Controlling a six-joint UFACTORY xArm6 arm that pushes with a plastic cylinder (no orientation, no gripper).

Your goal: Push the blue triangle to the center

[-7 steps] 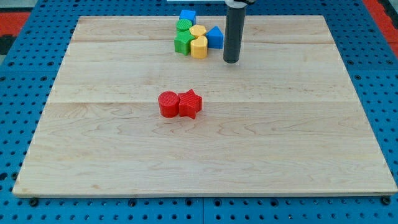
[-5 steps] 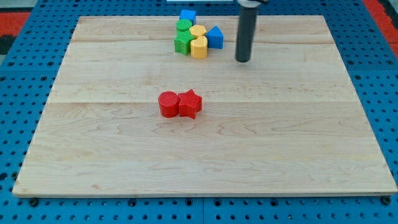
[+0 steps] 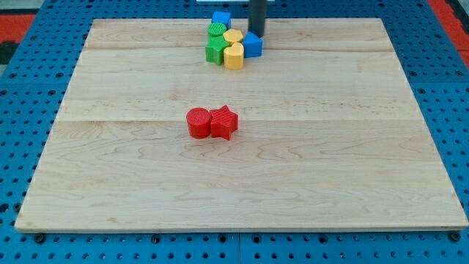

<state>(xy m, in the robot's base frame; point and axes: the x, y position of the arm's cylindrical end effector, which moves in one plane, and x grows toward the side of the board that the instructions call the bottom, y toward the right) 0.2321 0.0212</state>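
Observation:
The blue triangle [image 3: 253, 45] sits near the view's top of the wooden board [image 3: 330, 147], on the right side of a tight cluster. My tip [image 3: 258, 34] stands just above it in the view, at its far edge, touching or nearly touching it. The cluster also holds a blue cube [image 3: 220, 19], two green blocks [image 3: 216, 31] [image 3: 215, 50] and two yellow blocks [image 3: 233, 37] [image 3: 234, 55]. The yellow blocks lie against the triangle's left side.
A red cylinder [image 3: 198, 123] and a red star-shaped block [image 3: 224, 122] lie side by side, touching, near the board's middle. Blue pegboard [image 3: 447, 110] surrounds the board.
My tip has moved from the right of the cluster, up and to the left, to the top edge of the blue triangle. The blocks have not visibly moved.

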